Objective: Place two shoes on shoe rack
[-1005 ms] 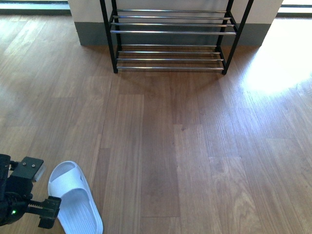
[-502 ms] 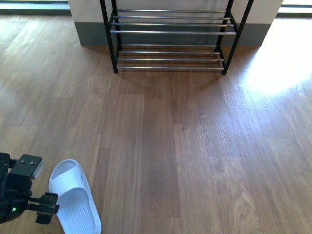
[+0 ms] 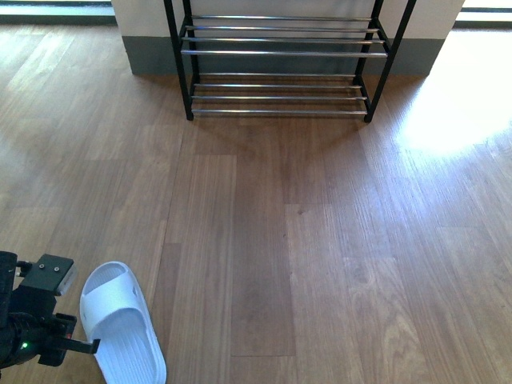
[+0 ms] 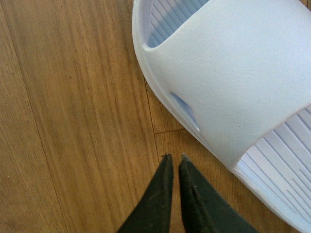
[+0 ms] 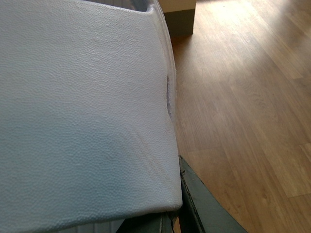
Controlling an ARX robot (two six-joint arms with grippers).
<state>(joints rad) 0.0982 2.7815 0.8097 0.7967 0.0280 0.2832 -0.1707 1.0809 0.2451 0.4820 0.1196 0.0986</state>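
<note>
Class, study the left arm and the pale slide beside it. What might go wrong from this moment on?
1. The left gripper is shut on nothing, with its tips beside the slide over bare floor. A lift now would probably leave the slide behind.
2. The shoe rack has shelves of thin rods, so a slide set down askew may tilt or slip between them.

The front view faces ahead and down over the floor (image 3: 320,240) toward the rack (image 3: 280,52), sharing a slide (image 3: 120,328) with the close left wrist view; the right wrist view nearly touches one.
</note>
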